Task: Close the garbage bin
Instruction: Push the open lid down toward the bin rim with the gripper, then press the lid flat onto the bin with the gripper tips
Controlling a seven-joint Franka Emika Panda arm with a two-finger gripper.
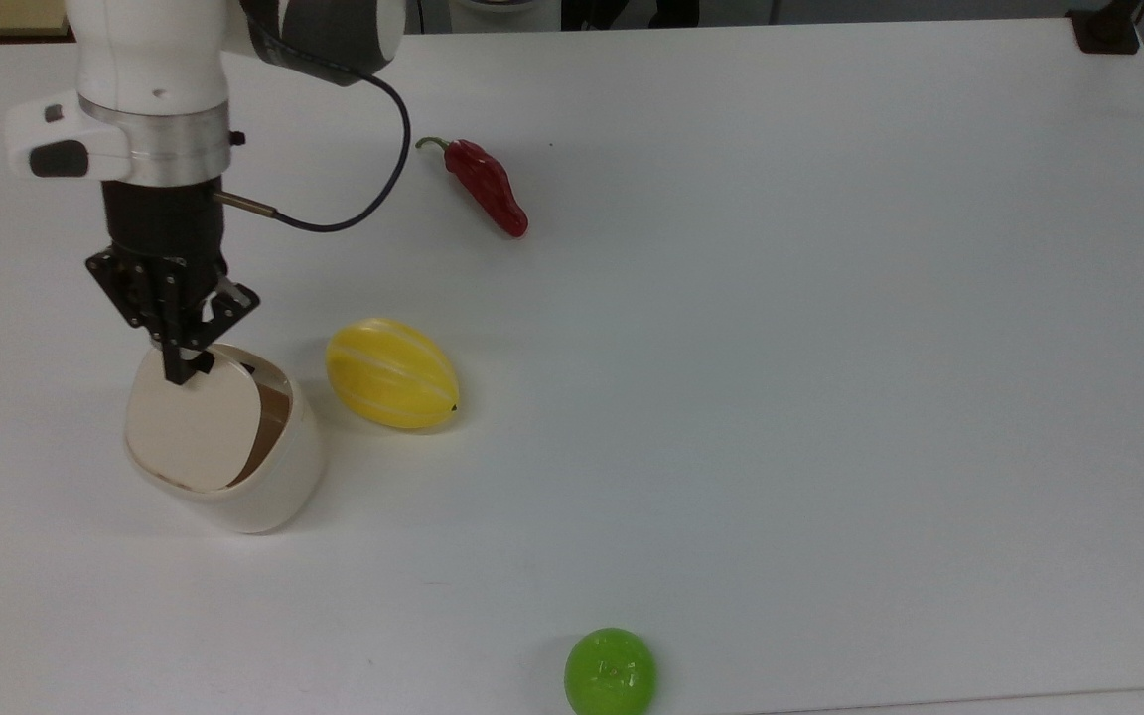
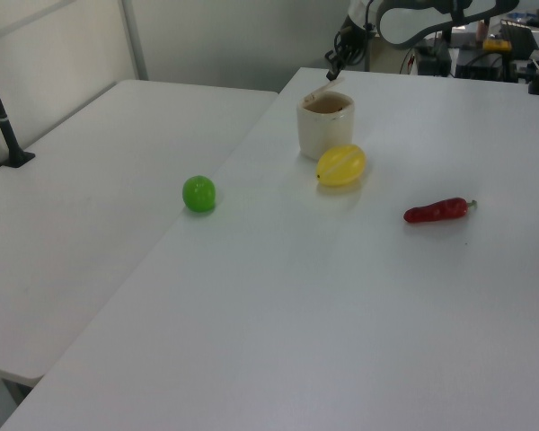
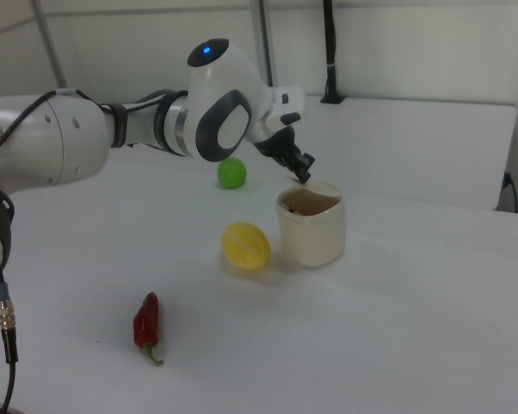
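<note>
The garbage bin [image 1: 234, 467] stands near the left edge of the table [image 1: 830, 397] as the top view shows it, a small cream-white tub with rounded sides and a tan inside. Its flat lid [image 1: 190, 425] is tipped most of the way down, so that only a narrow crescent of the opening is seen on the top view's right; in the left view the lid [image 2: 320, 90] is seen raised a little above the rim. The gripper [image 1: 177, 369] is pressed on the lid's upper edge with its fingers drawn together and nothing held between them. For the closing to be done well, the push should be carried downward and toward the open side, following the hinge's arc, and kept light enough that the tub is not tipped or slid. The lid should be judged closed only when it lies flush with the rim. A yellow melon [image 1: 391, 373] lies just beside the bin; a red pepper [image 1: 485, 185] and a green ball [image 1: 610, 671] lie well apart.
</note>
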